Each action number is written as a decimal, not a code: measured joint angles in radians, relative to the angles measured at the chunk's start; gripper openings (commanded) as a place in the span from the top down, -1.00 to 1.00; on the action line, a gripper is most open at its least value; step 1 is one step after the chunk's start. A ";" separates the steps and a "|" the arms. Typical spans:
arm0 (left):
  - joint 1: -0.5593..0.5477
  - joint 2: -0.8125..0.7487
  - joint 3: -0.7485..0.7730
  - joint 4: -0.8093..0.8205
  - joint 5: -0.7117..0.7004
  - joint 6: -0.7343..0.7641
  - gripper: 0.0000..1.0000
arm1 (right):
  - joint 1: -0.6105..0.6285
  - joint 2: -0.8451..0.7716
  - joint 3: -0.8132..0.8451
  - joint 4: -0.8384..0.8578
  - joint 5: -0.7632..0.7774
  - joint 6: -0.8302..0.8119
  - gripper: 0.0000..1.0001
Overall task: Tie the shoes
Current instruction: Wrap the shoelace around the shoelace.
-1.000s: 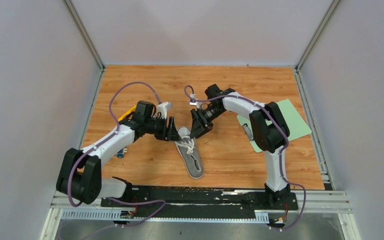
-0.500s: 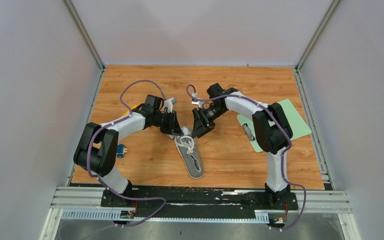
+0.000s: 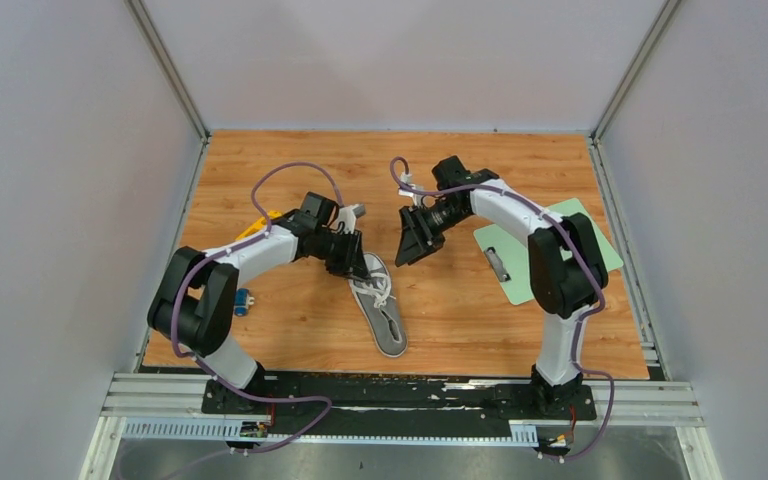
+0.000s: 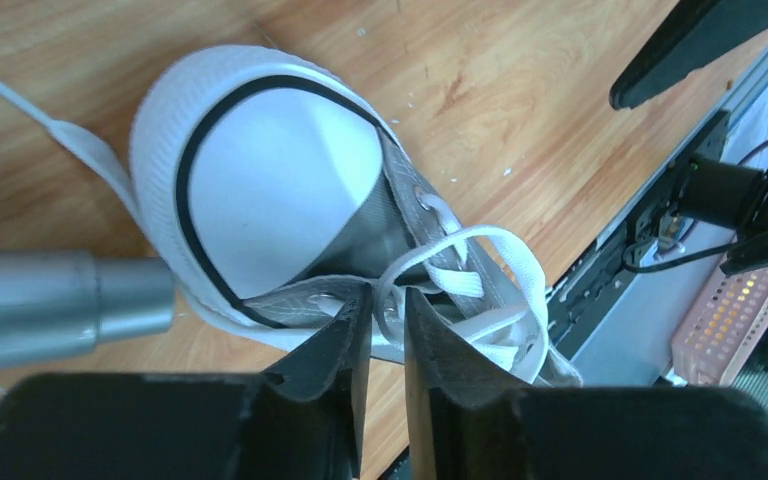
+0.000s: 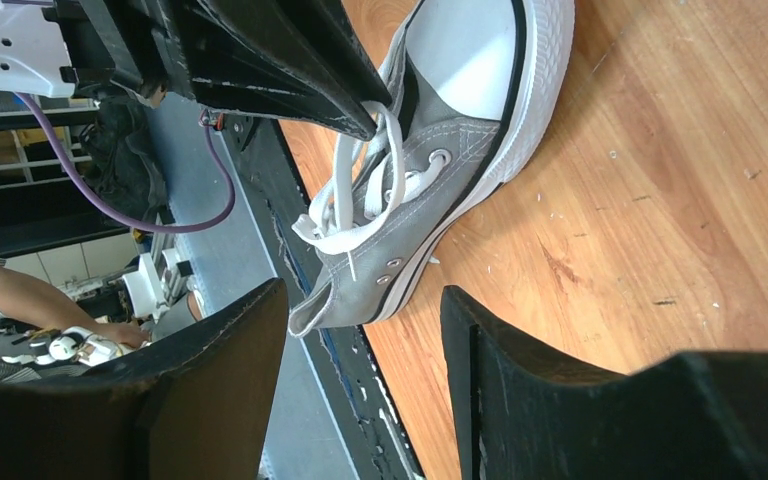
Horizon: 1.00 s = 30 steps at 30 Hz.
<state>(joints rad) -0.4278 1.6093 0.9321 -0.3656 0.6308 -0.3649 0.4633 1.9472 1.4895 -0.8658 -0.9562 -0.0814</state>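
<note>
A grey canvas shoe (image 3: pixel 384 308) with a white toe cap lies on the wooden table, toe pointing away from the arm bases. Its white laces (image 4: pixel 500 250) lie loose and tangled over the tongue. My left gripper (image 3: pixel 358 265) sits low over the toe end of the lacing. In the left wrist view its jaws (image 4: pixel 388 296) stand nearly together with a loop of lace pinched between the tips. The right wrist view shows the shoe (image 5: pixel 445 150) and that loop of lace (image 5: pixel 385 150) hanging at the left fingertips (image 5: pixel 365 115). My right gripper (image 3: pixel 412 250) hovers open and empty, apart from the toe on its left.
A pale green mat (image 3: pixel 570 240) lies at the right with a small metal piece (image 3: pixel 497 263) on its near-left edge. A yellow object (image 3: pixel 258 224) and a small blue one (image 3: pixel 242 303) sit by the left arm. Grey walls enclose the table.
My left gripper has swung in over the shoe's lacing and closed down onto a lace loop. My right gripper has drawn back up and to the right, away from the toe, still open.
</note>
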 measured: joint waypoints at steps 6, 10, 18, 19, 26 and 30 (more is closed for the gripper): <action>-0.039 0.000 0.041 -0.056 -0.024 0.046 0.92 | 0.000 -0.050 -0.028 -0.001 0.043 -0.028 -0.14; -0.045 0.000 0.158 -0.129 -0.055 0.126 1.00 | 0.000 -0.103 -0.050 -0.005 0.059 -0.069 -0.13; -0.048 -0.010 0.335 -0.168 0.001 0.241 1.00 | 0.001 -0.276 -0.097 0.034 0.065 -0.158 -0.14; -0.048 -0.010 0.343 -0.169 0.021 0.241 1.00 | 0.002 -0.296 -0.103 0.041 0.064 -0.164 -0.15; -0.070 -0.003 0.410 -0.202 0.105 0.298 0.96 | 0.039 -0.369 -0.173 0.093 0.066 -0.183 -0.15; -0.086 -0.005 0.484 -0.263 0.083 0.389 0.96 | 0.049 -0.369 -0.240 0.125 0.068 -0.159 -0.16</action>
<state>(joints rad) -0.5140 1.6039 1.4166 -0.6289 0.7139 0.0238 0.5121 1.5787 1.2491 -0.7410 -0.8879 -0.2409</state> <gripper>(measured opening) 0.019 0.576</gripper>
